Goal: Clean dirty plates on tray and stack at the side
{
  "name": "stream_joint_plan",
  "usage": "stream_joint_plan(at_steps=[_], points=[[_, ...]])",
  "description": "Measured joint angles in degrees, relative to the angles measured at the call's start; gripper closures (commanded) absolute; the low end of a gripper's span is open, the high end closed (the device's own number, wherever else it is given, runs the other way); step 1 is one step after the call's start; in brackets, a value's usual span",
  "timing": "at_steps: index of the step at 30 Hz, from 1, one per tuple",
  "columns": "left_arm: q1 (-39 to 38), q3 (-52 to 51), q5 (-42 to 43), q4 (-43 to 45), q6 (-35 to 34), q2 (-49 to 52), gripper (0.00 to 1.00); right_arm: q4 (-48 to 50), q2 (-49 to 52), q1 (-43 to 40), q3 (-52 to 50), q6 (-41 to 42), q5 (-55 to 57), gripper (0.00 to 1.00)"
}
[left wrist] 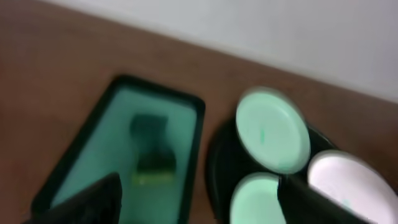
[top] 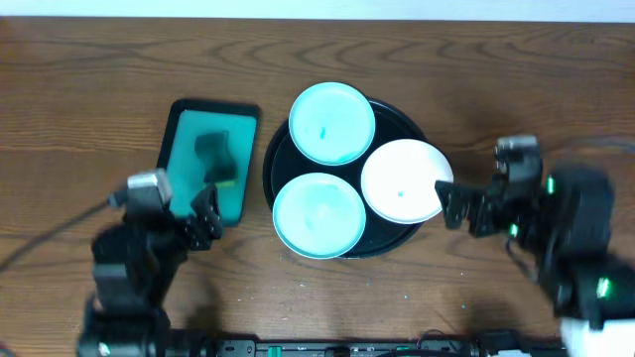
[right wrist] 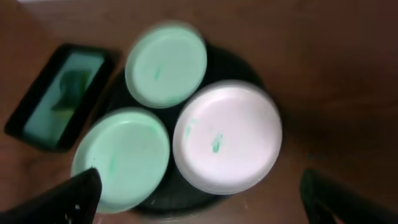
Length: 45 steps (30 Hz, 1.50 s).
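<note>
- Plates point(top: 319, 214): three, green-smeared, side by side on the tray point(top: 389, 241).
- Left gripper point(top: 206, 215) and right gripper point(top: 451, 203): both wide apart, empty.
- Recommended: the left gripper centres over the dark sponge point(top: 218, 157) in the teal tray point(top: 184, 134) before closing.

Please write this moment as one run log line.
left gripper: open, empty; right gripper: open, empty, by white plate; three plates on black tray, green marks; sponge in teal tray; none stacked

Three plates point(top: 332, 124) on the tray point(top: 387, 238), rectangular tray point(top: 181, 139) to its left.
</note>
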Motion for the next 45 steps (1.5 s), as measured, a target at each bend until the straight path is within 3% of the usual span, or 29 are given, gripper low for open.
stream_joint_plan(at_steps=[4, 8, 9, 14, 21, 26, 31, 34, 35, 45], points=[[0.00, 13.90, 3.56, -13.00, -0.07, 14.60, 0.20, -6.51, 11.78, 0.00, 11.04, -0.87, -0.59, 0.01], [0.00, 22.71, 5.64, -20.81, 0.07, 24.85, 0.20, -5.66, 18.60, 0.00, 14.12, -0.66, -5.35, 0.01], [0.02, 23.87, 6.08, -21.40, 0.02, 26.36, 0.20, -5.75, 19.58, 0.00, 14.16, -0.68, -7.06, 0.07], [0.02, 25.33, 8.39, -24.28, -0.24, 29.90, 0.20, -8.39, 24.68, 3.50, 13.22, 0.90, -12.41, 0.33], [0.00, 25.33, 8.76, -24.85, -0.24, 30.21, 0.20, 0.24, 33.70, 21.18, 2.08, 12.59, -5.33, 0.46], [0.00, 25.35, 5.77, -27.08, -0.24, 30.16, 0.20, 2.19, 42.60, 26.49, -1.25, 20.92, -0.24, 0.47], [0.00, 25.42, 2.36, -28.98, -0.24, 30.16, 0.20, 7.45, 48.81, 26.64, -1.33, 26.27, 1.90, 0.66], [0.00, 25.42, 1.44, -29.05, -0.24, 30.16, 0.20, 10.16, 51.84, 26.64, -1.33, 28.00, 1.42, 0.94], [0.00, 25.42, 1.22, -29.07, -0.24, 30.16, 0.20, 10.93, 52.41, 26.64, -1.33, 28.41, 1.18, 0.99], [0.00, 25.42, -0.52, -28.46, -0.26, 34.18, 0.25, 12.59, 51.91, 26.38, -0.55, 28.57, 2.73, 0.99]])
